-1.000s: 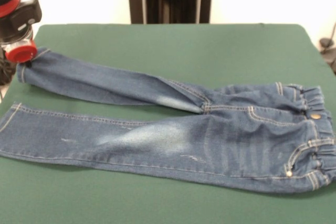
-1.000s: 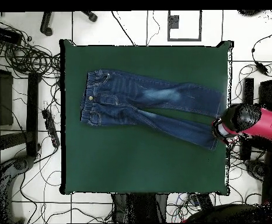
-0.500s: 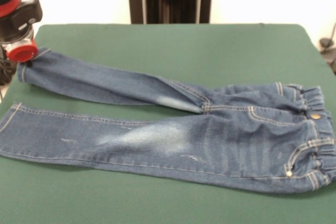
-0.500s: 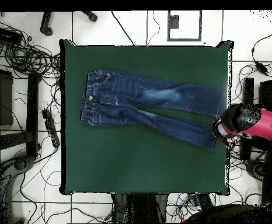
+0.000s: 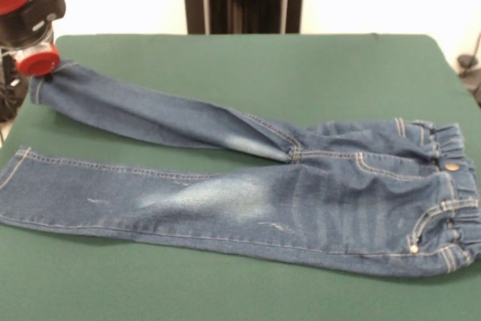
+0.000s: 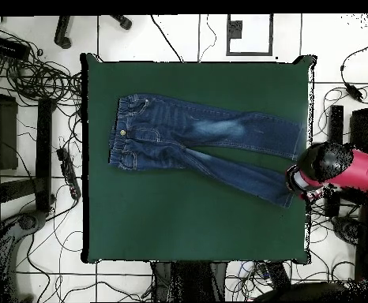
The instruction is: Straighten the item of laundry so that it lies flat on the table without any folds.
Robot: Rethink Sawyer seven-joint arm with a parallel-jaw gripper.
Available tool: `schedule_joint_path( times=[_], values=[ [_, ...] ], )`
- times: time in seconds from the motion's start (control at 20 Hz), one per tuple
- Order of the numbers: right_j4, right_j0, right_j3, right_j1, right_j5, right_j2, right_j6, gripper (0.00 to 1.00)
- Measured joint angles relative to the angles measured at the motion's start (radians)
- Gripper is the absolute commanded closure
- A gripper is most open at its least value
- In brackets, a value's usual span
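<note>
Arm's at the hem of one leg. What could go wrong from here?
1. The gripper sits at the hem of the far leg of the jeans, right at the table edge; more pull that way may drag the hem off.
2. Dragging could shift the whole pair and wrinkle the flat leg.

The red and black arm (image 6: 353, 170) is seen extended low at the table's edge; the gripper (image 5: 34, 62) is held at a hem; its opening is hidden from view.
</note>
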Motion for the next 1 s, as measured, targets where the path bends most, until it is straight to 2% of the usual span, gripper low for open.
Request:
schedule_joint_path(
  times=[0.5, 1.0],
  values=[
    [0.001, 0.005, 0.038, -0.054, 0.121, -0.016, 0.0, 1.0],
    [0.011, 0.005, 0.047, -0.059, 0.153, -0.021, 0.0, 1.0]
  ],
)
